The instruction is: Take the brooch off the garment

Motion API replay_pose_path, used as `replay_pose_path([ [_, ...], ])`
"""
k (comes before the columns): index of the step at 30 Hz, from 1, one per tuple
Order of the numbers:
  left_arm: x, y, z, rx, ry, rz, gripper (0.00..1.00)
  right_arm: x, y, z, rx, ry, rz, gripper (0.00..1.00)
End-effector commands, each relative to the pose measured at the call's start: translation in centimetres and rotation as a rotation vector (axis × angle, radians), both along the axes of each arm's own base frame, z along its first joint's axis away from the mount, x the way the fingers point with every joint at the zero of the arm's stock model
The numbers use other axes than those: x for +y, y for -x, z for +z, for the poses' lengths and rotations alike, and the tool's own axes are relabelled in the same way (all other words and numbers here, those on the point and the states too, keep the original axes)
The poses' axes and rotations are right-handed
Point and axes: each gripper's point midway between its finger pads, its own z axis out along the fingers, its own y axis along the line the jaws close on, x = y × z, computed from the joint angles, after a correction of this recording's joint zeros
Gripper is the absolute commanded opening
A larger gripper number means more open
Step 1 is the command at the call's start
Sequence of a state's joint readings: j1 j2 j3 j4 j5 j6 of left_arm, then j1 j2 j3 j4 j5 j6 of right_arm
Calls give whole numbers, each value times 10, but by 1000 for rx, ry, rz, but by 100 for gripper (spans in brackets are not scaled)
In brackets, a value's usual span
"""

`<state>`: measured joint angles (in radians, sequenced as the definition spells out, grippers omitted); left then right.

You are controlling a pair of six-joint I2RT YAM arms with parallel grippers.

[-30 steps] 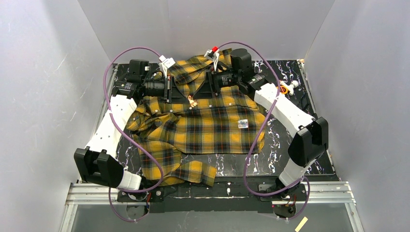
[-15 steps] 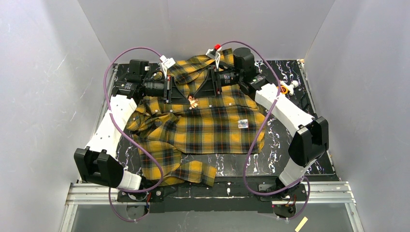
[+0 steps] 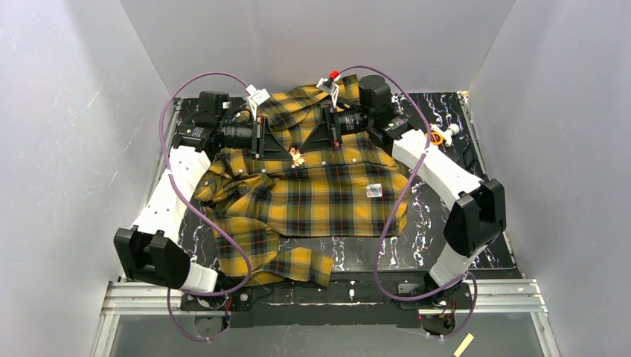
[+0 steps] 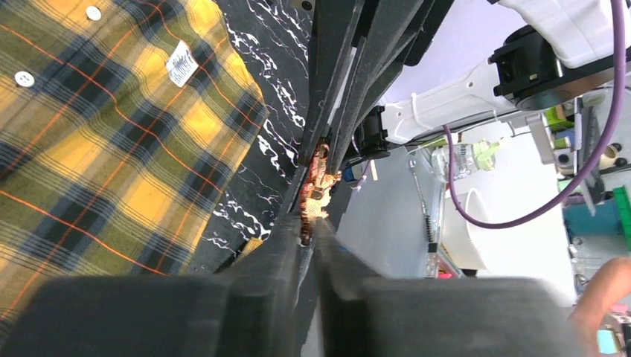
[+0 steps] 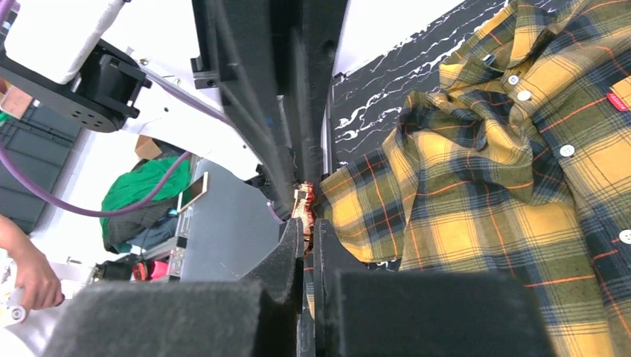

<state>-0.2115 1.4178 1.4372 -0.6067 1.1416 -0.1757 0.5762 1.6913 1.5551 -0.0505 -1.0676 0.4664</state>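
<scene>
1 closed on brooch [image 3: 298, 157] | left claw [image 3: 289, 153] opening | right claw [image 3: 303, 146] | garment [image 3: 327, 197] beneath

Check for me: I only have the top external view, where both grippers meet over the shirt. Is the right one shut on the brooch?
Observer: Yes; in the right wrist view the right gripper is shut, the brooch pinched at its tips.
Operator: And the left?
Observer: The left gripper is just opening at the brooch's other end.
Operator: Fabric caught too?
Observer: No; the shirt lies well below the brooch.
</scene>
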Motion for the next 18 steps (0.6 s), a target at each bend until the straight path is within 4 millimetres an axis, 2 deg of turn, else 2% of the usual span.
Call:
replay_pose_path([
  [1, 0, 8, 14, -35, 26, -26, 26, -5, -2, 20, -85, -4, -35, 1],
  [5, 3, 5, 5, -21, -13, 13, 74, -14, -12, 12, -135, 71, -95, 1],
  [6, 4, 4, 3, -21, -26, 27, 91, -20, -16, 9, -130, 93, -117, 1],
  [7, 5, 4, 1, -19, -37, 36, 98, -25, -20, 7, -122, 109, -136, 1],
  [9, 8, 2, -2, -18, -63, 63, 98, -41, -29, 1, -107, 156, -190, 1],
  [13, 18, -4, -11, -20, -130, 127, 98, -90, -47, -27, -187, 341, -309, 1],
  [18, 32, -10, -23, 37, -233, 189, 98, -174, -54, -64, -232, 642, -486, 1],
])
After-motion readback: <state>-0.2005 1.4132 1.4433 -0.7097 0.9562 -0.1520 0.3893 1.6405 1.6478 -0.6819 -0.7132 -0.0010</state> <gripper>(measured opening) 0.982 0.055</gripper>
